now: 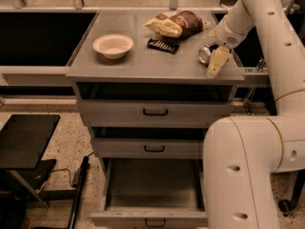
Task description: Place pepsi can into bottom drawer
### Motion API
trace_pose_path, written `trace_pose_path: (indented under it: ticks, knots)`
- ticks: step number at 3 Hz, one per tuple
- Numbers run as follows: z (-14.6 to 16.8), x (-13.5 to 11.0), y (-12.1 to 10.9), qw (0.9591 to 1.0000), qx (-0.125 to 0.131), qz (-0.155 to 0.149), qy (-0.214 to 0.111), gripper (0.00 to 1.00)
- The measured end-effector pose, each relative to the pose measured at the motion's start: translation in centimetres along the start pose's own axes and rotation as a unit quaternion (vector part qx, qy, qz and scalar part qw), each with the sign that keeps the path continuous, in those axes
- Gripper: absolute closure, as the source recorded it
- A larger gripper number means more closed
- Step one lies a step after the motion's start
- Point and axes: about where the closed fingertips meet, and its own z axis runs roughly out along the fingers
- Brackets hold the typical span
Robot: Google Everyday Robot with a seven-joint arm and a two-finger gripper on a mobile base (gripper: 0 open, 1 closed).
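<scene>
The pepsi can (pixel 204 55) lies on its side near the right front edge of the cabinet top (pixel 138 63), silver end facing me; its blue body is mostly hidden. My gripper (pixel 213 63) has come down over the can from the right, with its cream tip in front of it. The bottom drawer (pixel 152 187) is pulled out and its grey floor is bare. The two shallower drawers above it are only slightly out.
A white bowl (pixel 113 45), a black packet (pixel 163 45) and brown and yellow snack bags (pixel 176 24) lie on the cabinet top. My white arm body (pixel 248 171) stands at the drawer's right side. A black low table (pixel 24 137) is at the left.
</scene>
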Motion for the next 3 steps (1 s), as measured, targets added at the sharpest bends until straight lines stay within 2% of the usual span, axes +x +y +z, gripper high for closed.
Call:
trace_pose_path:
  ticks: [1, 3]
  knots:
    - [0.0, 0.0, 0.0, 1.0, 0.0, 0.0, 0.0, 0.0]
    - [2.5, 0.9, 0.4, 0.9993, -0.012, 0.031, -0.018, 0.0]
